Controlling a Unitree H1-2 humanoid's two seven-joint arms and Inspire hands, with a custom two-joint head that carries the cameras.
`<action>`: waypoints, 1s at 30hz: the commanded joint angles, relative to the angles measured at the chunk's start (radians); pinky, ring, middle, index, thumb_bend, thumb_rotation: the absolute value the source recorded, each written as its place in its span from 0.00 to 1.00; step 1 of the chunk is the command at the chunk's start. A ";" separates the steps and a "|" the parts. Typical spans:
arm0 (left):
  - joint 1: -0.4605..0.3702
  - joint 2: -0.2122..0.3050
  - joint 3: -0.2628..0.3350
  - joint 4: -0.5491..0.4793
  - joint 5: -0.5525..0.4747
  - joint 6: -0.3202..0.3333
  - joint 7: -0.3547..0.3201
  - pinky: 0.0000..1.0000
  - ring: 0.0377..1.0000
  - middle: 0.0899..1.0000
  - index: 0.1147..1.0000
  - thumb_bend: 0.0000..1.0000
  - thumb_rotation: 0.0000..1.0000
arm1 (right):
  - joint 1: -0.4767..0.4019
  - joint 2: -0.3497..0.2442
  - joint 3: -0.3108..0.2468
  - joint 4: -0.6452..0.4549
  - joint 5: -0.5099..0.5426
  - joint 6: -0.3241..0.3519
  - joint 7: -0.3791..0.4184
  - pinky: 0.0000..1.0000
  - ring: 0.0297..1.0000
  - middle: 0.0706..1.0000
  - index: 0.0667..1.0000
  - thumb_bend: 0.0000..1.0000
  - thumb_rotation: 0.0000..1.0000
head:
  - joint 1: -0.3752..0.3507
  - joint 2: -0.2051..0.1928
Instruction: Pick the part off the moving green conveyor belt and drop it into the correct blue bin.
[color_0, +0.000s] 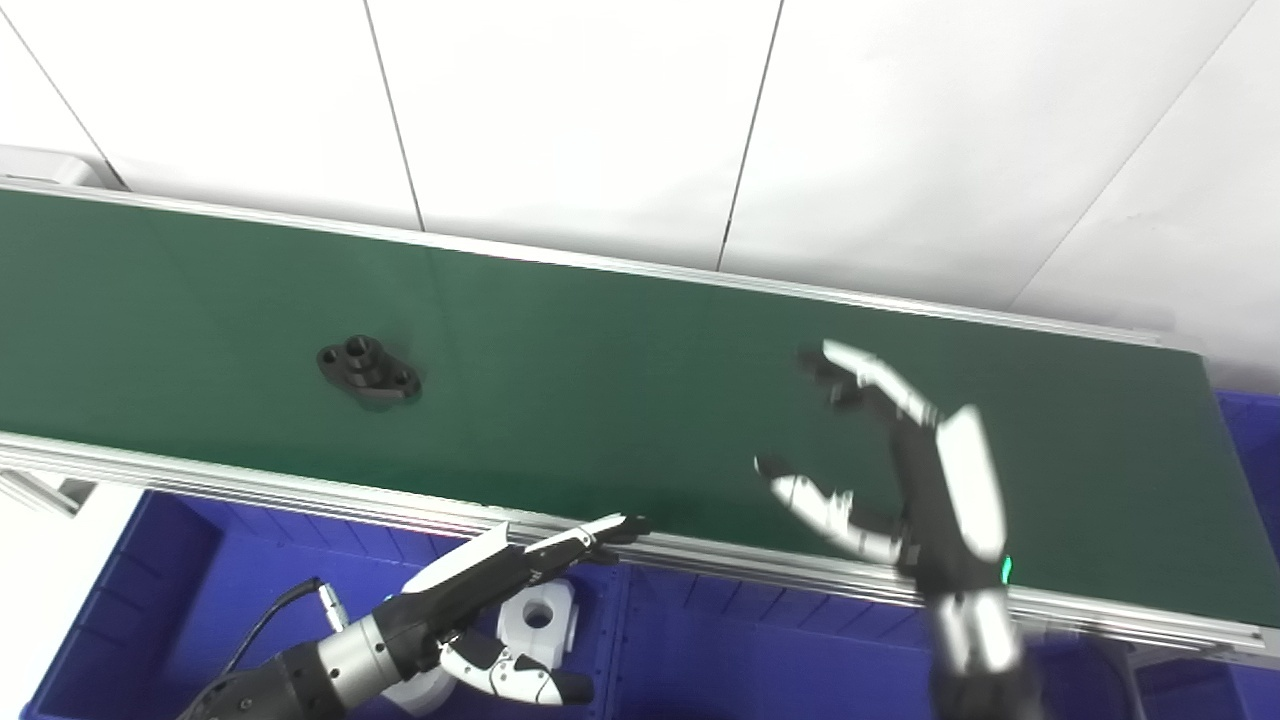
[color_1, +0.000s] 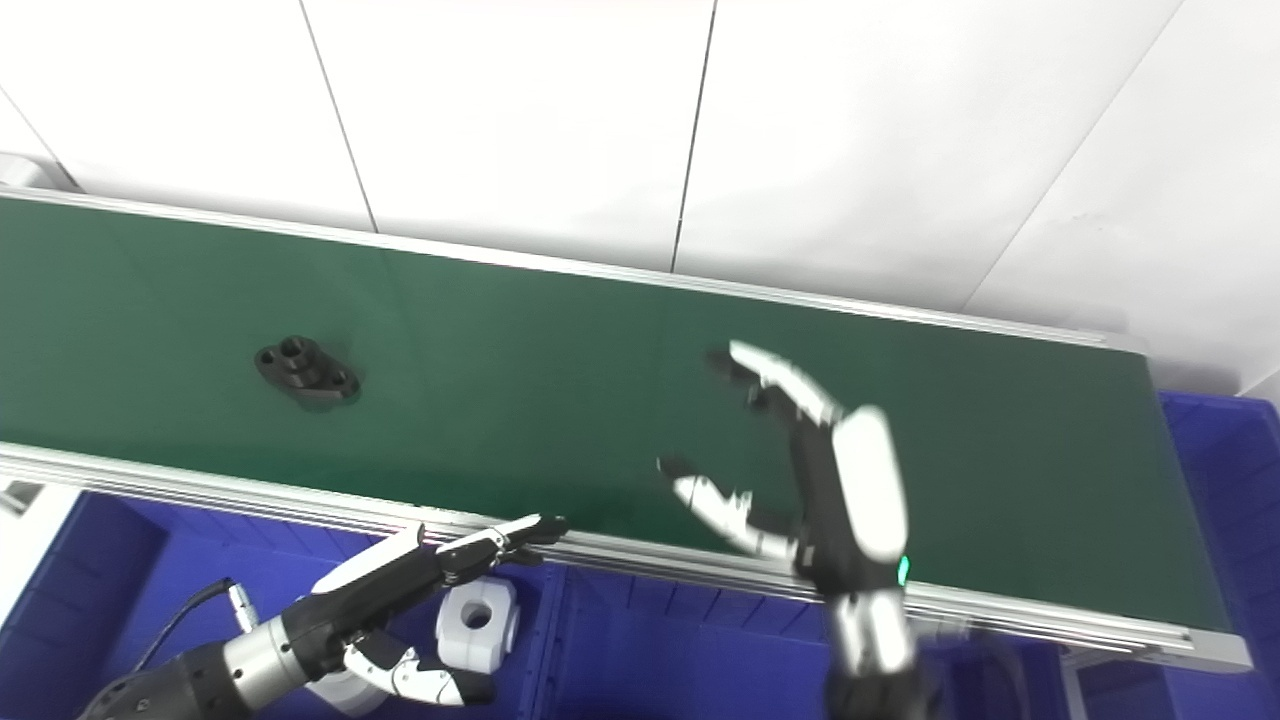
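Note:
A black flanged part (color_0: 368, 369) with holes lies on the green conveyor belt (color_0: 600, 370) at the left; it also shows in the right eye view (color_1: 306, 373). My right hand (color_0: 900, 470) is open above the belt's right half, fingers spread toward the left, far from the part. My left hand (color_0: 500, 610) is open and empty, held low over the blue bin (color_0: 200, 590) in front of the belt, fingertips at the belt's near rail.
A white part (color_0: 540, 618) lies in the blue bin under my left hand. Another blue bin (color_0: 780, 660) sits to its right, and one more (color_0: 1250, 440) stands past the belt's right end. A white wall rises behind the belt.

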 joint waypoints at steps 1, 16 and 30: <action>-0.018 0.004 -0.002 -0.017 0.002 -0.024 0.005 0.90 0.96 0.99 0.94 0.40 0.35 | -0.099 -0.007 -0.013 -0.056 -0.035 0.103 0.081 0.63 0.69 0.70 0.70 0.69 0.27 | -0.001 0.002; -0.026 -0.001 -0.021 -0.033 0.015 0.019 0.000 0.91 0.96 0.99 0.95 0.40 0.35 | -0.621 -0.046 0.145 0.118 -0.292 0.519 0.557 0.50 0.56 0.60 0.64 0.90 0.11 | -0.018 0.001; 0.020 -0.007 -0.025 -0.060 0.043 0.029 0.026 0.91 0.97 1.00 0.96 0.42 0.42 | -0.836 0.072 0.306 0.482 -0.411 0.541 0.650 0.35 0.43 0.38 0.50 0.54 0.00 | -0.007 0.009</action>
